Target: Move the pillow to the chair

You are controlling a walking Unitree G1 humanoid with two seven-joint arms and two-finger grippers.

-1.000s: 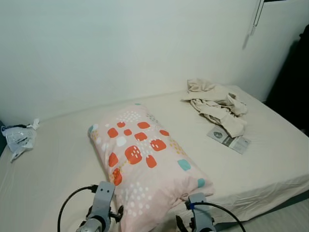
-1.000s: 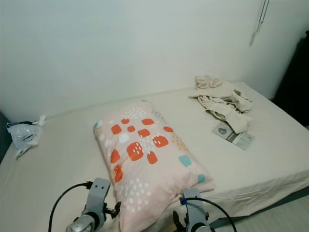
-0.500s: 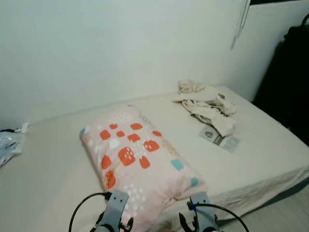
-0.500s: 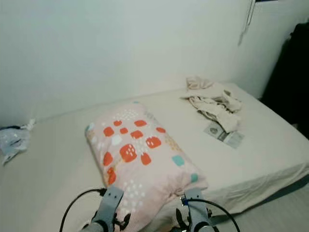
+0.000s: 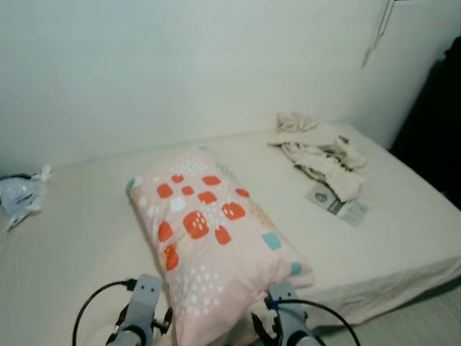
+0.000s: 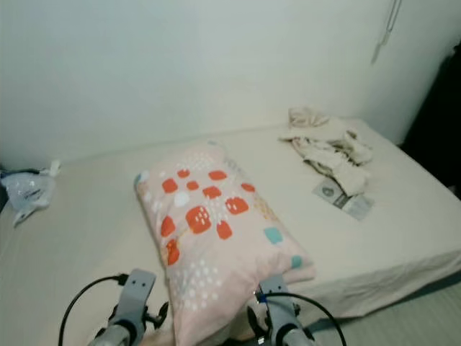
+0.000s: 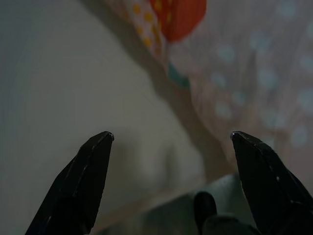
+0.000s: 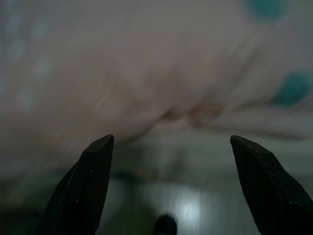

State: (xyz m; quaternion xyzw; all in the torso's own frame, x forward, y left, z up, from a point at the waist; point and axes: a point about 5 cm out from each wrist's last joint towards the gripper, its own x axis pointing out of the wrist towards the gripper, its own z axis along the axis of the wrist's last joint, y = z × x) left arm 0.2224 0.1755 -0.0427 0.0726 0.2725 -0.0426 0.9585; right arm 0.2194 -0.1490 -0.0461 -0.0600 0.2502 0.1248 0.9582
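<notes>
Now, pillow (image 5: pixel 216 241) on bed (image 5: pixel 79 238), near end between left claw (image 7: pixel 171 142) and right claw (image 8: pixel 171 142), both spread

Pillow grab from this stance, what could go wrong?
1. Both grippers, left and right, are open at the pillow's near end only; lifted from there, the long soft pillow may sag or slip out.
2. The near end overhangs the bed edge, so a nudge could tip it to the floor.
3. The left gripper's fingers could pinch the sheet instead.
</notes>
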